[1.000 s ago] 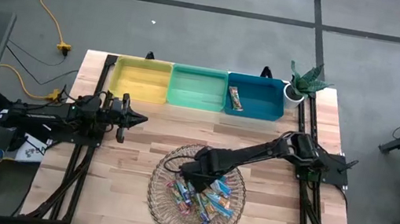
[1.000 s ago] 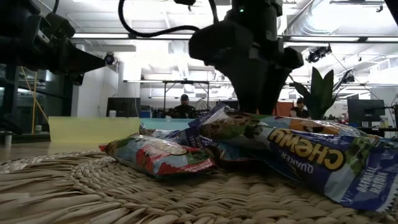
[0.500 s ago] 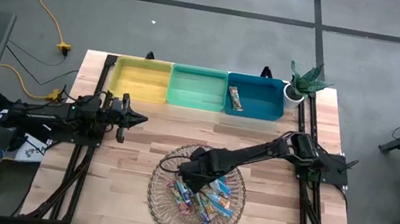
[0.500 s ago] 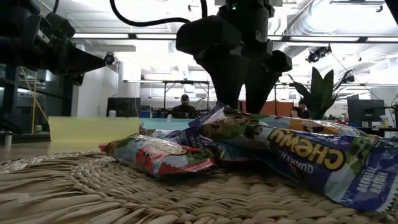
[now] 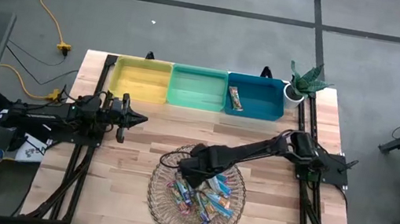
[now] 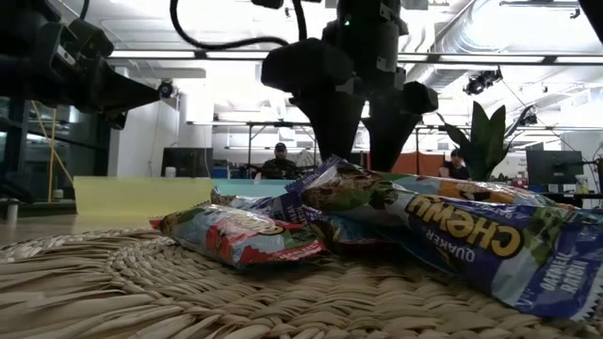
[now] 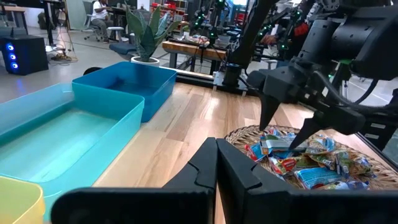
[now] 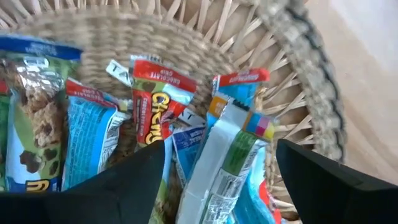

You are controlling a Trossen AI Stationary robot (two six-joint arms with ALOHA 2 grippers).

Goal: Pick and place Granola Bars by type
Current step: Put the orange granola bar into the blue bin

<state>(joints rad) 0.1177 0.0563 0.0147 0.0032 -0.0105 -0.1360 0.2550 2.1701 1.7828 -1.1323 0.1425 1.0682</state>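
Observation:
Several granola bars [image 5: 203, 196] in blue, red and green wrappers lie heaped in a round woven basket [image 5: 161, 210] at the table's near middle. One more bar [image 5: 235, 99] lies in the blue bin [image 5: 262, 93]. My right gripper [image 5: 189, 175] points down over the far left part of the heap. It stands open [image 6: 363, 141], its fingers on either side of a white-and-green wrapped bar [image 8: 227, 155] and a red one [image 8: 152, 112]. Whether the fingertips touch the bars I cannot tell. My left gripper [image 5: 139, 119] is shut and level at the table's left, away from the basket.
Yellow [image 5: 141, 79], green [image 5: 197, 88] and blue bins stand side by side along the far edge. A potted plant [image 5: 304, 80] is at the far right corner. Bare wood lies between the bins and the basket. People sit in the room beyond [image 6: 278, 160].
My right gripper has opened wide over the heap: the gap between its fingers has grown from narrow to broad. The bars have not moved.

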